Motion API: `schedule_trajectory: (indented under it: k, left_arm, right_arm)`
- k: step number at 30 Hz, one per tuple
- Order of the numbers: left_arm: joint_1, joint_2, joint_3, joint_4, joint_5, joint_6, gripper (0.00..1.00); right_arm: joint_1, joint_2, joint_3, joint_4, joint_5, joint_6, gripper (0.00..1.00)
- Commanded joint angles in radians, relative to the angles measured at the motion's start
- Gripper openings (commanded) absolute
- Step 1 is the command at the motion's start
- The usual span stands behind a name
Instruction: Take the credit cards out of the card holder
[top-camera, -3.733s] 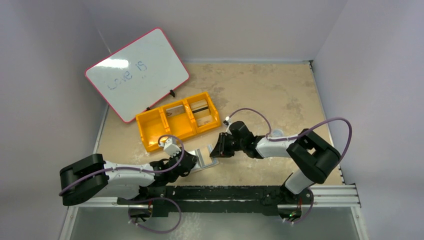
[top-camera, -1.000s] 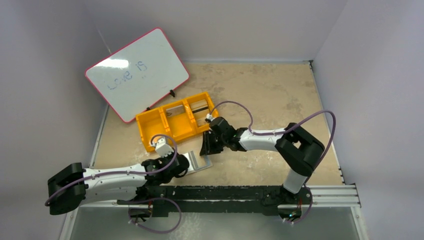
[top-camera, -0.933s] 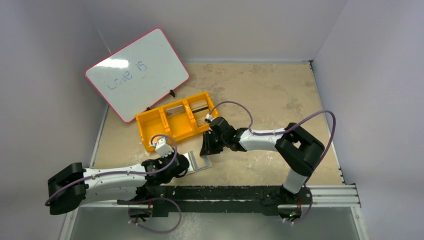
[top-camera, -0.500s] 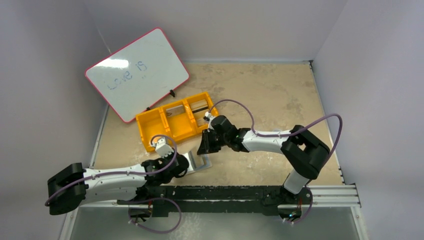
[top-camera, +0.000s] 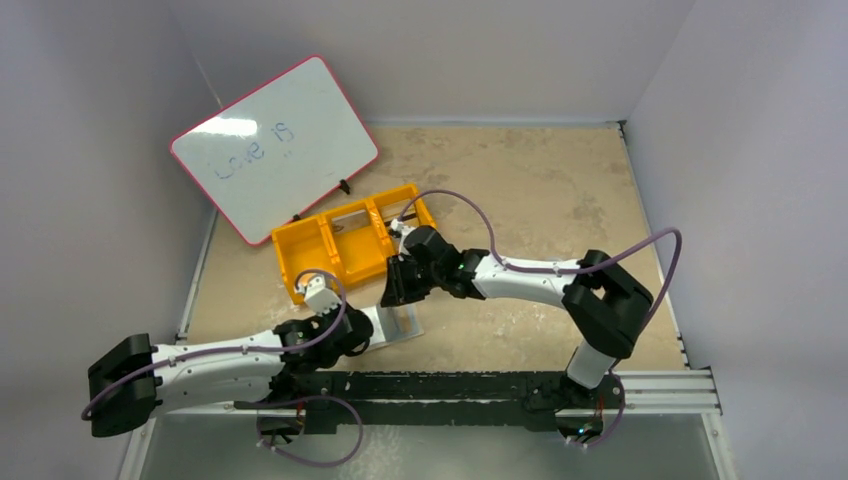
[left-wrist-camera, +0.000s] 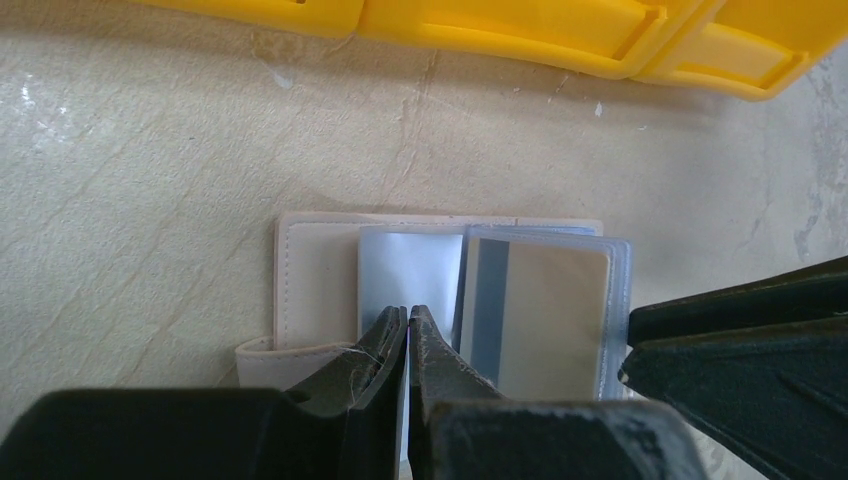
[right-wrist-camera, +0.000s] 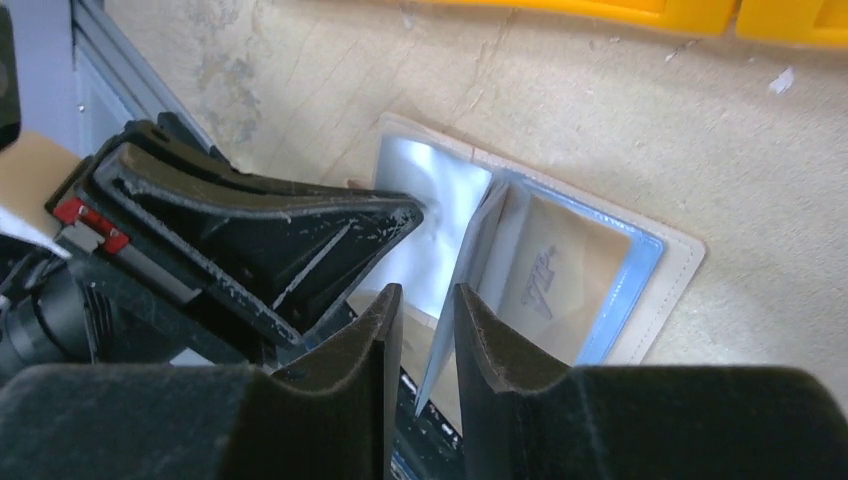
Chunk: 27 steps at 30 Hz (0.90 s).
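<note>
Dragging of the tan bifold card holder (left-wrist-camera: 315, 280) threatens if the narrowly parted right gripper (right-wrist-camera: 428, 300) pinches its clear sleeve (right-wrist-camera: 470, 270) and the closed left gripper (left-wrist-camera: 408, 315) slips.

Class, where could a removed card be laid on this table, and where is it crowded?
Free: bare table from the yellow bin to the right wall. Crowded: the card holder, under left gripper and right gripper.
</note>
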Motion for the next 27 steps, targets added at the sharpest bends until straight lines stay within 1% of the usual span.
schedule_trajectory:
  k: [1, 5, 8, 13, 19, 21, 27]
  left_arm:
    - [-0.005, -0.01, 0.053, -0.036, -0.045, 0.009, 0.04]
    - [-0.005, -0.017, 0.06, -0.057, -0.055, 0.005, 0.04]
    - [-0.005, -0.027, 0.06, -0.068, -0.056, 0.003, 0.04]
    - [-0.005, -0.041, 0.073, -0.108, -0.067, 0.001, 0.04]
    - [-0.006, -0.049, 0.088, -0.142, -0.077, 0.006, 0.04]
    - [-0.006, -0.05, 0.092, -0.154, -0.08, 0.006, 0.04]
    - [-0.005, -0.056, 0.105, -0.222, -0.102, -0.015, 0.04]
  right_arm:
    - [0.024, 0.019, 0.092, -0.146, 0.137, -0.04, 0.28]
    - [0.035, 0.026, 0.11, -0.17, 0.158, -0.05, 0.23]
    - [0.043, 0.037, 0.122, -0.183, 0.167, -0.054, 0.23]
    - [0.07, 0.067, 0.194, -0.299, 0.278, -0.062, 0.24]
    - [0.088, 0.073, 0.23, -0.378, 0.374, -0.057, 0.22]
    - [0.09, 0.077, 0.24, -0.399, 0.396, -0.054, 0.25]
    - [0.098, 0.085, 0.244, -0.384, 0.375, -0.061, 0.24]
